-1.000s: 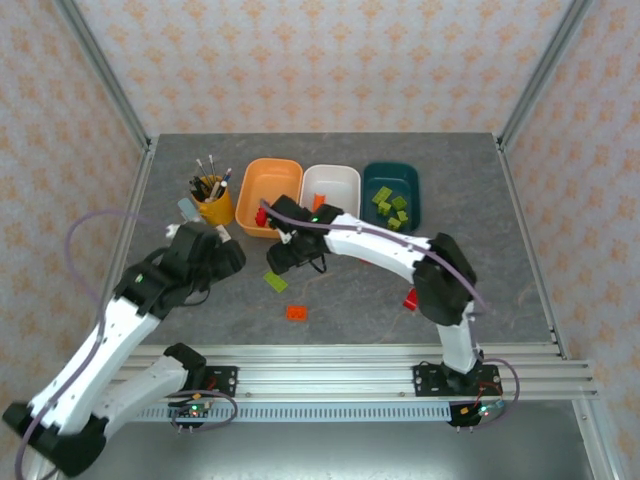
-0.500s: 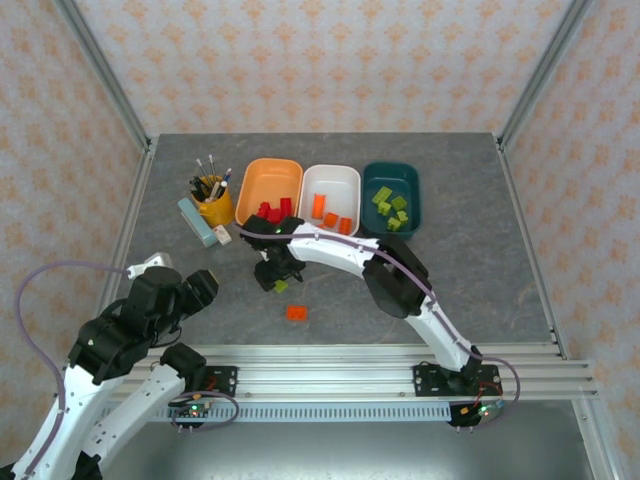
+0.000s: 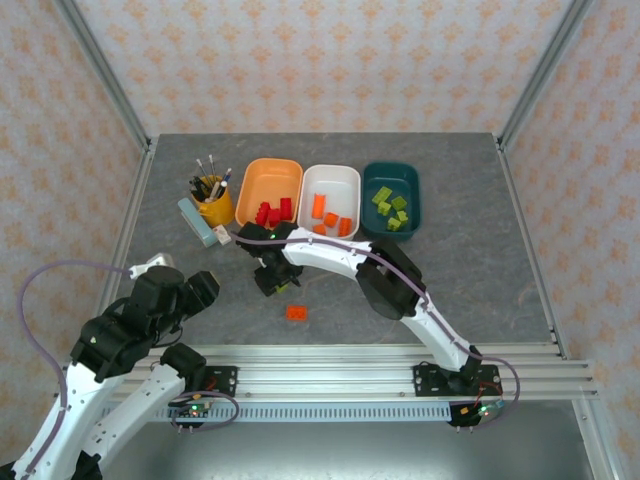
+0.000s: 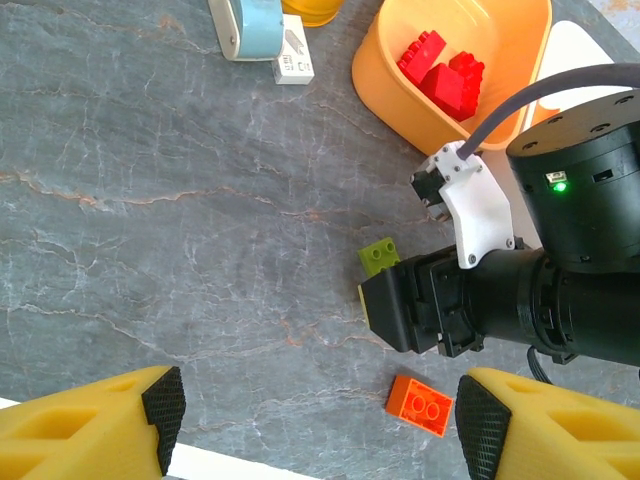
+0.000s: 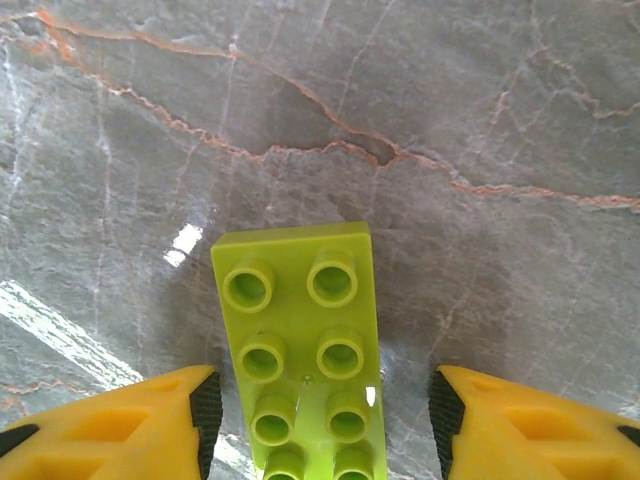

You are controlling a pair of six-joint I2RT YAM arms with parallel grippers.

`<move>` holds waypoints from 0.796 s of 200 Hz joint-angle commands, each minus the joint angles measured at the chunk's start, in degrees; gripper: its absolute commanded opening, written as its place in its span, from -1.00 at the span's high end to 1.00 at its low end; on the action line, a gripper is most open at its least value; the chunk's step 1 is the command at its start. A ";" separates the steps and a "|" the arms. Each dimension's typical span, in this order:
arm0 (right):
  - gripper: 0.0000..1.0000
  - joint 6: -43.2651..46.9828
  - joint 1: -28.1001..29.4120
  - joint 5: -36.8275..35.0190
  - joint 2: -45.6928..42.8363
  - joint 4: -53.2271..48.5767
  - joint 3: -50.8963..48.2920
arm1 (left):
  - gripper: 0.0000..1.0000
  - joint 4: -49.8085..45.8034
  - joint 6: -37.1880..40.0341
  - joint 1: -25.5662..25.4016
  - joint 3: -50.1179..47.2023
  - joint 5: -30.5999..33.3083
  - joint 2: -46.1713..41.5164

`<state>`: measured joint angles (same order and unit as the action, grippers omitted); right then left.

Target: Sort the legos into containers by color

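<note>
Right wrist: straddling the lime brick point(image 5: 297, 340) with right gripper point(image 5: 322, 410) spread, unclamped; orange brick point(image 3: 297, 312) also awaiting sorting, rest binned

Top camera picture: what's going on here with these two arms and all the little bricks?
Bricks are being sorted by color: red bricks in the orange tub, orange bricks in the white tub, green bricks in the teal tub. The right arm's fingers straddle a lime green brick on the table, not yet gripping. One orange brick lies loose nearby. The left arm's fingers hang open, empty.
</note>
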<state>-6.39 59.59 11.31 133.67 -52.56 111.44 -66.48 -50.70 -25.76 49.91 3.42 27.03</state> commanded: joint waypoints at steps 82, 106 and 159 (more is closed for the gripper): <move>0.37 -1.20 0.44 -3.42 2.92 -3.00 1.24 | -0.49 3.86 1.66 -0.17 -1.29 -3.11 1.36; 0.48 -2.13 0.44 -4.38 2.22 -2.99 1.78 | -0.49 4.97 1.85 -0.17 -1.94 -4.00 1.54; 0.55 -4.30 -1.42 -4.98 -1.83 -2.05 1.28 | -0.49 10.06 4.35 -0.17 -3.82 -10.35 3.23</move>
<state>-9.02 59.46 9.02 134.39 -54.02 113.06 -60.58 -48.73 -25.76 47.57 -2.98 28.84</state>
